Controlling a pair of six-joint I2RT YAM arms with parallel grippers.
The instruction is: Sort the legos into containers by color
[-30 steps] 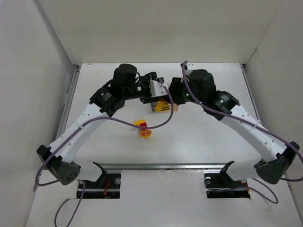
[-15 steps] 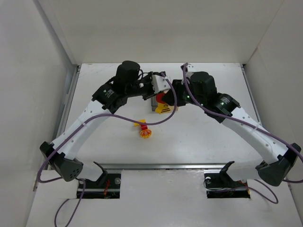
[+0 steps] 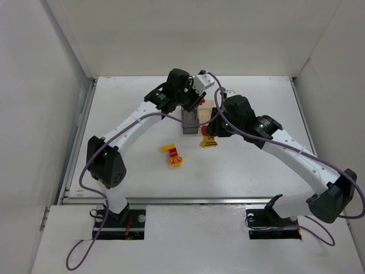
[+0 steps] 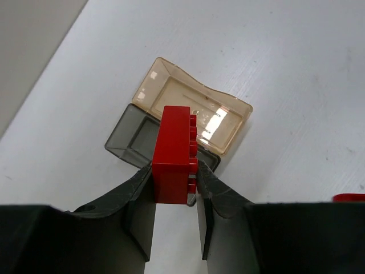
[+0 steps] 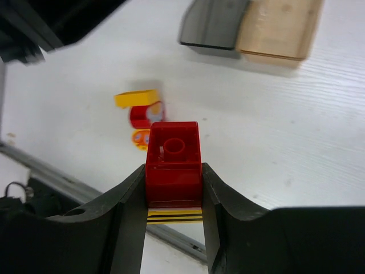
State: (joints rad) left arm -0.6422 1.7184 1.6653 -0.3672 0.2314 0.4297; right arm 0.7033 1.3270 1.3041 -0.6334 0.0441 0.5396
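My left gripper (image 4: 174,171) is shut on a red lego brick (image 4: 174,154) and holds it above the joined containers, a smoky grey bin (image 4: 132,134) and a pale tan bin (image 4: 194,103). In the top view this gripper (image 3: 197,103) is just behind the bins (image 3: 190,121). My right gripper (image 5: 174,174) is shut on a red lego with a yellow black-striped piece under it (image 5: 173,162). In the top view it (image 3: 208,137) hovers just right of and nearer than the bins. A yellow piece (image 3: 168,149) and a round red-and-yellow piece (image 3: 175,162) lie on the table.
The loose yellow and red pieces (image 5: 142,111) lie to the near left of the bins, whose grey one (image 5: 214,23) and tan one (image 5: 278,25) show at the top of the right wrist view. White walls enclose the table. A metal rail (image 3: 188,200) runs along the near edge.
The two grippers were close together over the bins and have moved apart. The left gripper closed on the red brick. The right gripper drew nearer with its red-and-yellow piece.
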